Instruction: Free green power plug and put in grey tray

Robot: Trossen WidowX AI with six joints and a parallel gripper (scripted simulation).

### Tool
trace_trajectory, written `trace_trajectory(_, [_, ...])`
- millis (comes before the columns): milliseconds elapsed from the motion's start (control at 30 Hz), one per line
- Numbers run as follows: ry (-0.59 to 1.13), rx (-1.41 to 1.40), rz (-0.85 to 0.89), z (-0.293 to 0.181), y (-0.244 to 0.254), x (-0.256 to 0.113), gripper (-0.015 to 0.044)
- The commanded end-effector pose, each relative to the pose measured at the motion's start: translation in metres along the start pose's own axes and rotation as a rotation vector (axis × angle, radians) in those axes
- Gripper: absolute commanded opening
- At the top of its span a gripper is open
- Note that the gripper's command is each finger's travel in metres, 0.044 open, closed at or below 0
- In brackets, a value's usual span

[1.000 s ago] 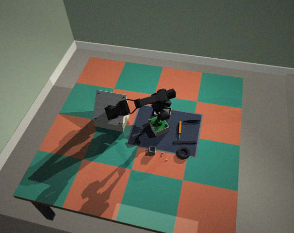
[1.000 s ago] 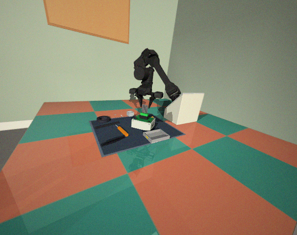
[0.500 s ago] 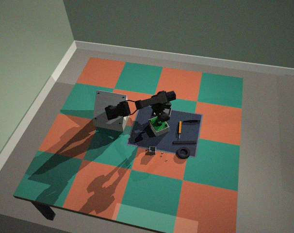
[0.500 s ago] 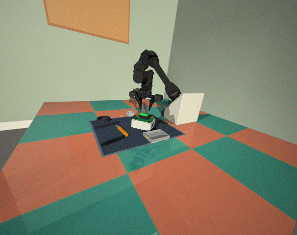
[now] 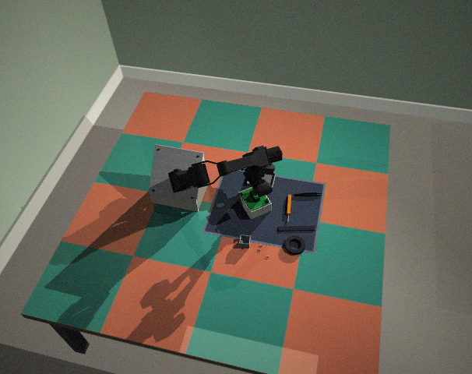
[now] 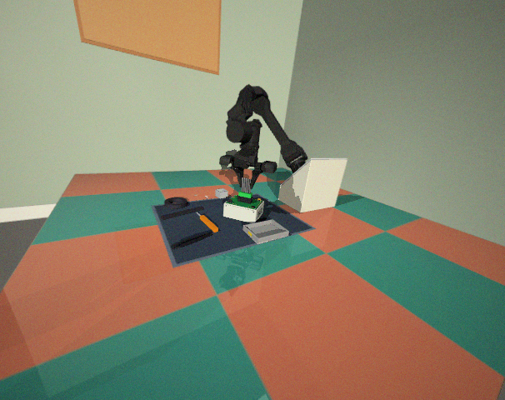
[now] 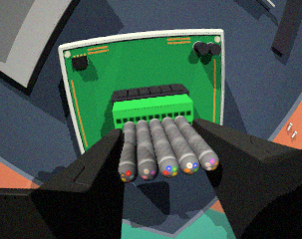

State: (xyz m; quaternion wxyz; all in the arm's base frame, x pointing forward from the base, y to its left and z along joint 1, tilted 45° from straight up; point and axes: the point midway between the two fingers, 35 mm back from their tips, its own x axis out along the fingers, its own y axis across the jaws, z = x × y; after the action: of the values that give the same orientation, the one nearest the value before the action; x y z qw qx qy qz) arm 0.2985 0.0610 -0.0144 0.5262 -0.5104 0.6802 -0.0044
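The green power plug (image 6: 245,195) (image 7: 152,107) is sitting at its black socket (image 6: 245,199) (image 7: 151,93), its long axis running nine-to-three in the wrist view, while your gripper (image 5: 256,196) (image 6: 245,189) (image 7: 157,131) is clasping it from six o'clock.

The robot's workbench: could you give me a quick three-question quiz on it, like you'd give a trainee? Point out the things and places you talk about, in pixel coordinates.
1. True or false: the green plug (image 6: 245,195) (image 7: 152,107) is already lying in the grey tray (image 6: 271,233) (image 7: 38,47).
2. Multiple choice: what colour is the screwdriver's handle (image 5: 289,203) (image 6: 208,223)? A) blue B) orange C) white
3. Fill in the blank: the gripper (image 6: 245,188) (image 7: 157,131) is closed on the green ____.

Key: 1. False, it is at the socket on the circuit board (image 5: 250,206) (image 6: 256,203) (image 7: 136,62). 2. B. 3. Plug.
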Motion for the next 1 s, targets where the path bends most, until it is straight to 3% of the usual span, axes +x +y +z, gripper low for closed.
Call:
trace_trajectory(0, [-0.001, -0.004, -0.005, 0.0, -0.001, 0.001, 0.0])
trace_trajectory(567, [-0.001, -0.004, -0.094, 0.0, 0.007, -0.016, 0.0])
trace_trajectory(967, [0.0, -0.003, 0.134, 0.0, -0.013, -0.018, 0.0])
